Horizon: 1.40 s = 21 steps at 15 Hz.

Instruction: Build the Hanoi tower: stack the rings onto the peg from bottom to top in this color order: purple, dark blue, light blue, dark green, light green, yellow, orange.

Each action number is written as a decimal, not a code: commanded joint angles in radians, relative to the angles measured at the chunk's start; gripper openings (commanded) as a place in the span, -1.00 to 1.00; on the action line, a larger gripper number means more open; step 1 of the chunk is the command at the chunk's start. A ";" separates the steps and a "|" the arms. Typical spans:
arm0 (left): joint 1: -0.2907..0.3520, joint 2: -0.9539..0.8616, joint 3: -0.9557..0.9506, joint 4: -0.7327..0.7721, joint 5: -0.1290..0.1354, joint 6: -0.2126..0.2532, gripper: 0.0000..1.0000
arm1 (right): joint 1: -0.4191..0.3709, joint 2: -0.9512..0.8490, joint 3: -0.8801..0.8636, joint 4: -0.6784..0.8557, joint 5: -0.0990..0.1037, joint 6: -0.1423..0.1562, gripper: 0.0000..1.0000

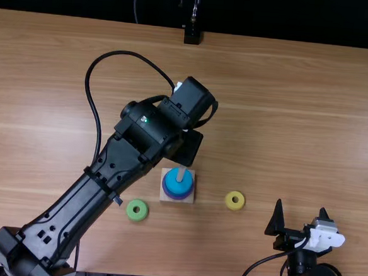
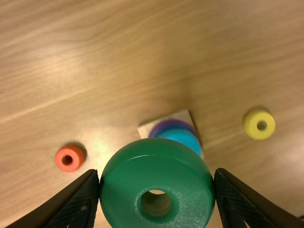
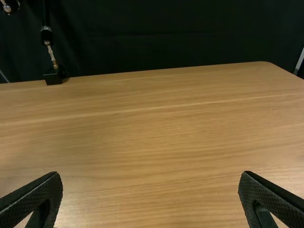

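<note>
My left gripper (image 1: 186,149) hangs just behind the stacking base in the top view. In the left wrist view my left gripper (image 2: 157,176) is shut on the dark green ring (image 2: 156,164), held above the stack. A light blue ring (image 1: 177,187) surrounds the pale peg (image 1: 181,174), over a purple ring (image 1: 178,197) on the square wooden base (image 1: 165,198); I cannot tell whether a dark blue ring lies between. The light green ring (image 1: 137,218), yellow ring (image 1: 234,200) and orange ring (image 2: 69,158) lie on the table. My right gripper (image 1: 301,211) stands open, also in the right wrist view (image 3: 150,178).
The left forearm stretches diagonally over the left part of the wooden table (image 1: 299,121), with a black cable looping beside it. A black stand (image 1: 192,36) is at the far edge. The right arm is near the front right edge, right of the yellow ring.
</note>
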 commanded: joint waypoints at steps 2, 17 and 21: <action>-0.036 -0.038 -0.026 -0.002 -0.014 -0.036 -1.00 | -0.001 -0.007 -0.050 -0.061 0.014 0.004 1.00; -0.116 -0.037 -0.100 -0.007 -0.016 -0.083 -1.00 | -0.001 -0.007 -0.050 -0.061 0.014 0.004 1.00; -0.114 -0.031 -0.103 -0.004 -0.016 -0.082 -1.00 | -0.001 -0.007 -0.050 -0.061 0.014 0.004 1.00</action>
